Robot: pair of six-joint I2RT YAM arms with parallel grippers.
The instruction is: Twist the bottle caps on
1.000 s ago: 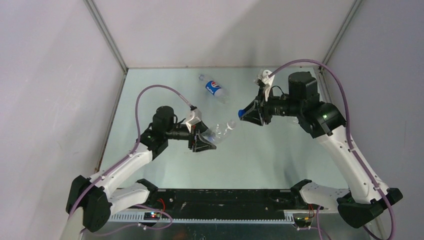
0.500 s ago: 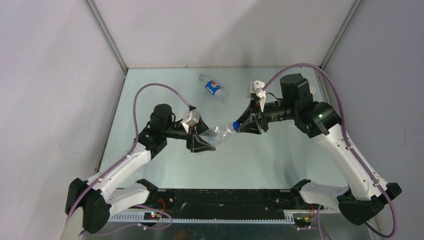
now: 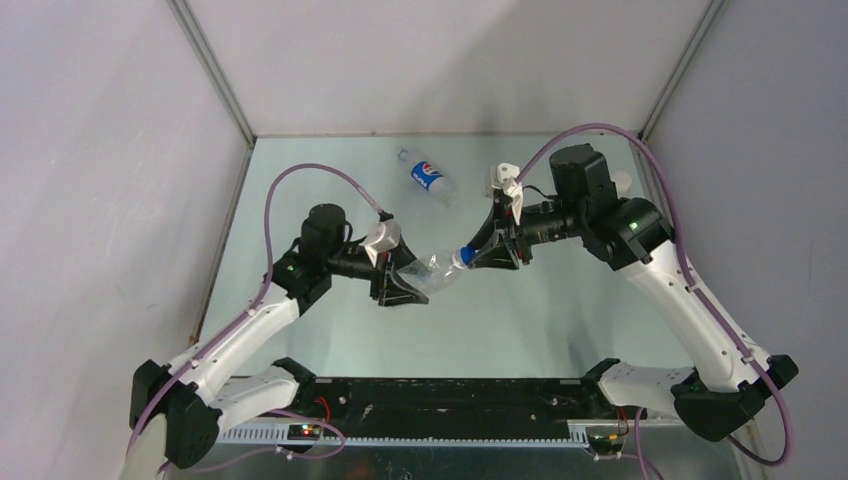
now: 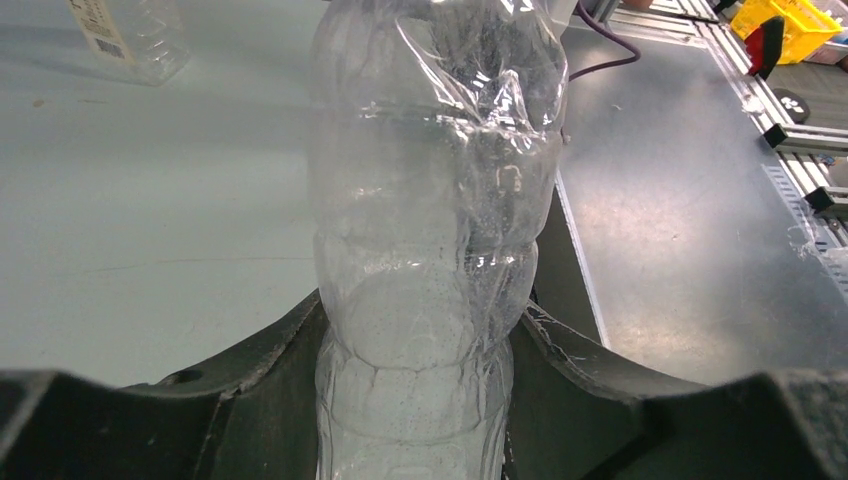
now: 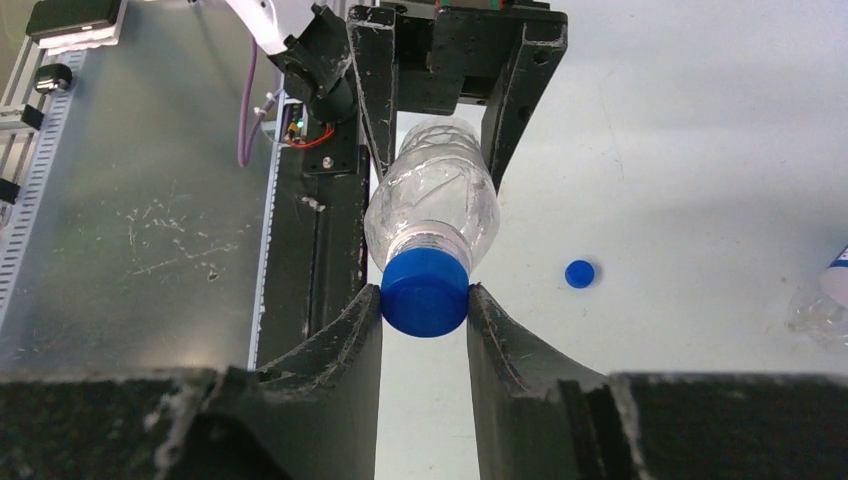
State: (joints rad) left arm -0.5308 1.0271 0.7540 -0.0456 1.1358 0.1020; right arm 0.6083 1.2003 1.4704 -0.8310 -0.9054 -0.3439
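The left gripper (image 3: 405,284) grips the plain clear bottle (image 4: 425,250) round its body, neck pointing at the right gripper (image 5: 424,305), whose fingers (image 5: 358,335) pinch a blue cap (image 5: 425,288) at the bottle's mouth; threaded or not, I can't tell. Beyond, the Pepsi bottle (image 3: 428,178) lies on its side.

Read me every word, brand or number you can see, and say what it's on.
Only one word is legible.
Lying bottle, blue label: round red, white and blue emblem, lettering reads "PEPSI".
Far bottle, white label: print too blurred to read.
Held clear bottle and blue cap: no print.
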